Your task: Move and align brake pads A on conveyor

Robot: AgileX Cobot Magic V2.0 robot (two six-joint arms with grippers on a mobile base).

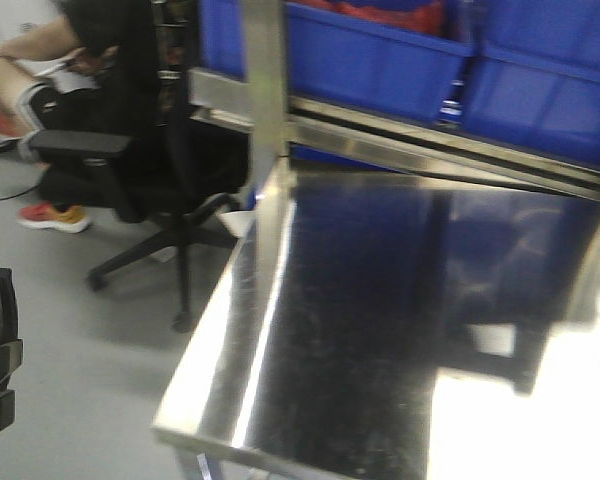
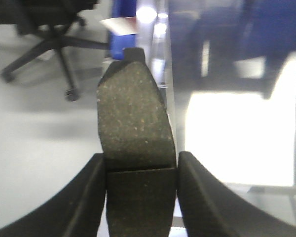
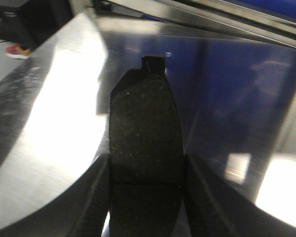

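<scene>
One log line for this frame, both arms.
left gripper: shut on left-held brake pad | right gripper: shut on right-held brake pad | steel tabletop: in view | conveyor: not in view

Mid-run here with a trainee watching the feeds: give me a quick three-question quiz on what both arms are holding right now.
1. True or false: the left jaws are empty.
2. In the right wrist view, the right brake pad shows against: A) the steel tabletop; B) a cardboard box; C) a carpet.
3. What seat stands beside the steel tabletop in the front view?
Key: 1 false, they clamp the left brake pad. 2 A. 3 a black office chair.
</scene>
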